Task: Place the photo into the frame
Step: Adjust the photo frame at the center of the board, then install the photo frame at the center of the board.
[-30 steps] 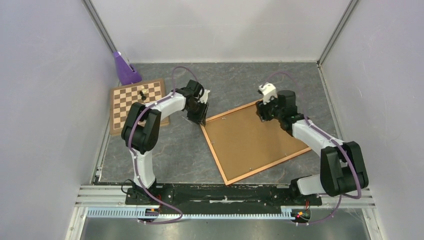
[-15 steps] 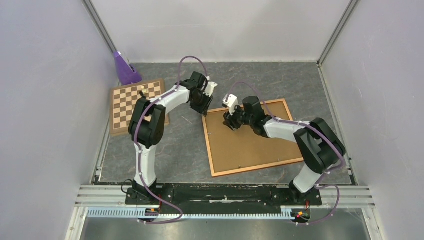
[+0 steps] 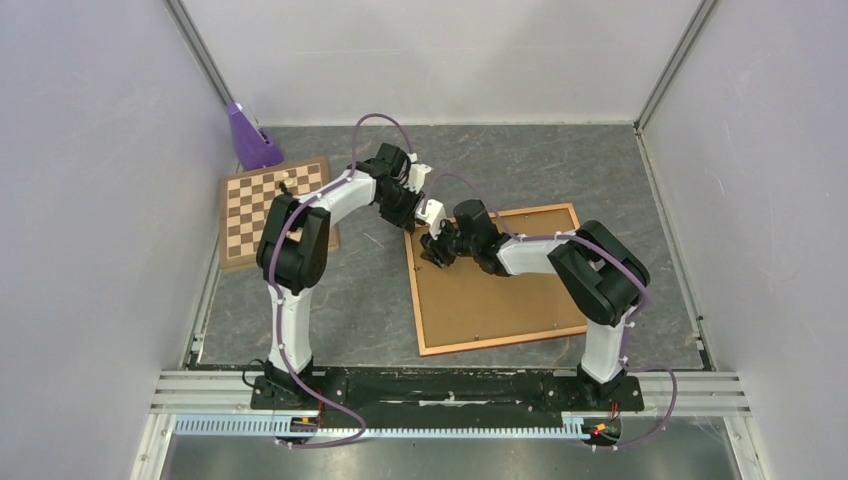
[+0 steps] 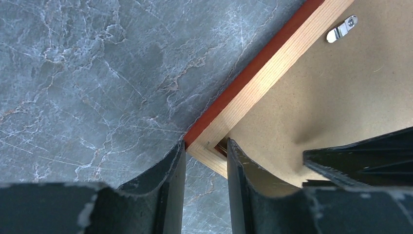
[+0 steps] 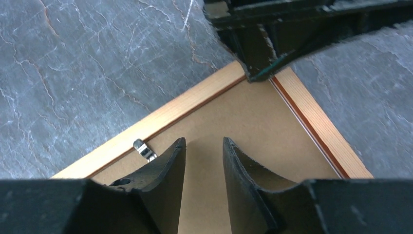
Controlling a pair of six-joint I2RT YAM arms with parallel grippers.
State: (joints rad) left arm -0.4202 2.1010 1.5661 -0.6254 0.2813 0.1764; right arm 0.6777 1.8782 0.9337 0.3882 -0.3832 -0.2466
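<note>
A: Starting well left of the frame (image 3: 499, 339), what have we got?
B: A purple wedge (image 3: 248, 138) against the wall and a chessboard (image 3: 262, 205) flat on the grey table (image 3: 370, 300), both clear of the frame.
A: And here's the left gripper (image 4: 205, 146), right on the frame's far-left corner!
B: Its fingers are nearly together, one outside the rail and one inside, with the wooden corner pinched between them.
A: Just inside that same corner, the right gripper (image 5: 203, 146)?
B: It's poised over the brown backing panel (image 3: 500, 285), fingers only a narrow gap apart, nothing between them. Whether the tips touch the panel, I can't tell.
A: And the frame itself?
B: Flat on the table, back upward, with the panel filling its opening and a small metal clip (image 4: 342, 28) on the panel by the far rail. It lies to the right of the chessboard, slightly skewed
</note>
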